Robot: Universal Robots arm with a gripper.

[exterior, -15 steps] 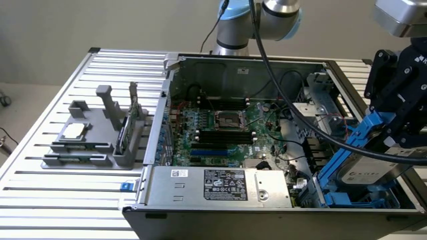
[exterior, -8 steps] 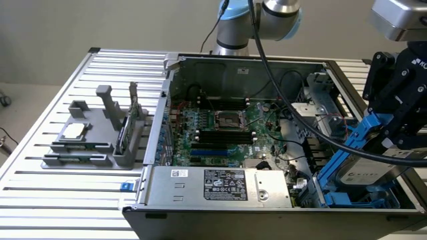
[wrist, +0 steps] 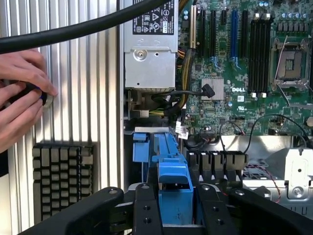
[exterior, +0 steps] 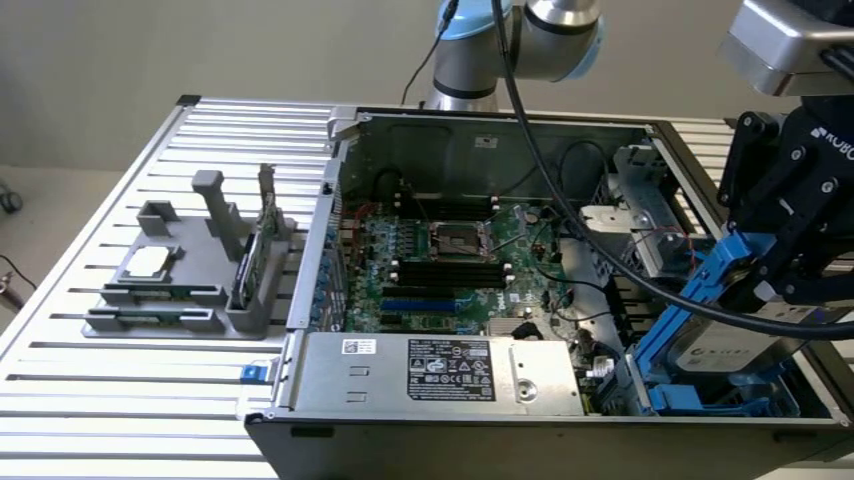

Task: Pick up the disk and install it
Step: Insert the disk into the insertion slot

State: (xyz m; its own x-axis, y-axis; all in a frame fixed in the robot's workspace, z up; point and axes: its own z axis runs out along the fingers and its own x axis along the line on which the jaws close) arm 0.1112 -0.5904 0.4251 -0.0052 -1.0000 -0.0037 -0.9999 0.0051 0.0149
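Gripping the disk (exterior: 711, 345) by its blue-railed edge, the pincer (exterior: 767, 290) is closed on it, no gap that I can see. In the exterior view the pincer sits at about 3 o'clock. The disk hangs tilted from it toward 4 or 5 o'clock with its silver face and label turned to the camera. Its low end dips into the open case (exterior: 400, 425), right by the blue bay pieces (exterior: 683, 402) in the 5 o'clock corner.

The wrist view gives the close-up. Black fingers (wrist: 146, 208) sit tight on both sides of the disk's (wrist: 174, 188) blue rail, so the pincer (wrist: 175, 198) is clearly clamping it. Past the rail you look down at the board (wrist: 244, 93) and the power supply (wrist: 149, 54), with a thick black cable (wrist: 73, 32) crossing in front. That view also catches a person's hands (wrist: 22, 100) over the slatted table (wrist: 98, 98), holding something small and dark, just beside a keyboard (wrist: 61, 178).

The exterior view adds the wider layout. The board (exterior: 441, 265) is dead centre, and the power supply (exterior: 447, 372) is at 6 o'clock. A grey tray (exterior: 174, 320) of spare parts is out at 9 o'clock on the table (exterior: 134, 400), well apart from the pincer.
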